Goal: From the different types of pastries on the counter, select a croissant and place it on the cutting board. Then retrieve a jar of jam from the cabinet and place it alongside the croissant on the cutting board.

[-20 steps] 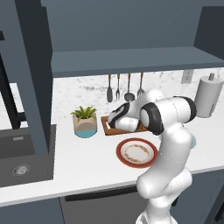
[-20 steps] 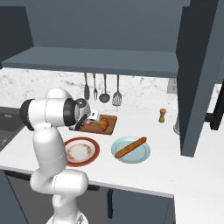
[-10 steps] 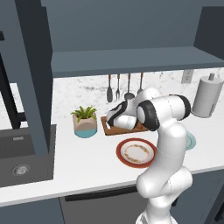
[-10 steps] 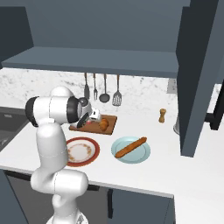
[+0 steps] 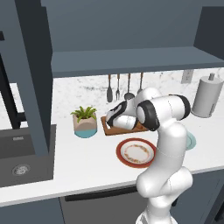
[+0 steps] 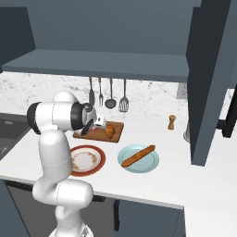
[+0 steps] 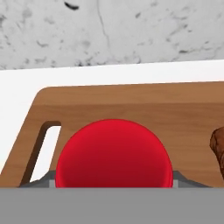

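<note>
Jaws pinch the jar of jam from both sides, its round red top right in front of the hand camera, pads barely visible at its lower left and right edges. Jar sits low over the cutting board, near the board's slot-handle end; contact with the board can't be told. Slot handle is just left of the jaws in the hand view, white surface showing through it and beyond the board's far edge, marbled wall behind. Croissant lies on the same board, off to the right of the jaws in the hand view, apart from the jar, cut off by the frame edge. In the right base view the jaws are down at the near-left end of the board, croissant just beside them toward the right, a spot of red visible at the jaws. In the left base view the hand reaches over the board, plant pot to the left of the jaws on the surface. Red-rimmed plate is near, on the robot's side of the jaws; blue plate with the long stick pastry is to the right of that. Utensils hang on the wall behind the jaws, cabinet shelf above them. Pepper mill well apart to the right, paper towel roll far right.
</note>
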Controlling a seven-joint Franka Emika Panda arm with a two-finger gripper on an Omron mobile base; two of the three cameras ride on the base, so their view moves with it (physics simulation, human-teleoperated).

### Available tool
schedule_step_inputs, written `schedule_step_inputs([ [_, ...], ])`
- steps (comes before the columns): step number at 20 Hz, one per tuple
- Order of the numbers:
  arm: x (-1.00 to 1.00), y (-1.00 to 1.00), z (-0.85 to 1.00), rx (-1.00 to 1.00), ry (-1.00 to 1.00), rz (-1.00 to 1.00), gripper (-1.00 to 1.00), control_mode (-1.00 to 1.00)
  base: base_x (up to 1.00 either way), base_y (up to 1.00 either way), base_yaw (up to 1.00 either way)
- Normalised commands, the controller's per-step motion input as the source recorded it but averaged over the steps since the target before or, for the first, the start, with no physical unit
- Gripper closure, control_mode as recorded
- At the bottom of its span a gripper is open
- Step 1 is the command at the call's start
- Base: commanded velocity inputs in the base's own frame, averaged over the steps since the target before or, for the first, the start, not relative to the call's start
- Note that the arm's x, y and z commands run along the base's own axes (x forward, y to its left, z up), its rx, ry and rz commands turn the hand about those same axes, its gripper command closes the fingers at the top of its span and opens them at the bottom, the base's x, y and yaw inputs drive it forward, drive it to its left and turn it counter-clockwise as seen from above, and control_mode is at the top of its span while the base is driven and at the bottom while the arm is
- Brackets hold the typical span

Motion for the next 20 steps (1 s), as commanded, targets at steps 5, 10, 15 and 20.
schedule_step_inputs([
  [5, -0.03, 0.00, 0.02, 0.00, 0.00, 0.00, -1.00, -1.00, 0.00, 0.00, 0.00],
  [10, -0.19, 0.00, 0.15, 0.00, -0.02, 0.00, -1.00, -1.00, 0.00, 0.00, 0.00],
  [15, -0.42, 0.00, 0.14, 0.00, -0.01, 0.00, -1.00, -1.00, 0.00, 0.00, 0.00],
  [20, -0.62, 0.00, 0.28, 0.00, -0.06, 0.00, -1.00, -1.00, 0.00, 0.00, 0.00],
])
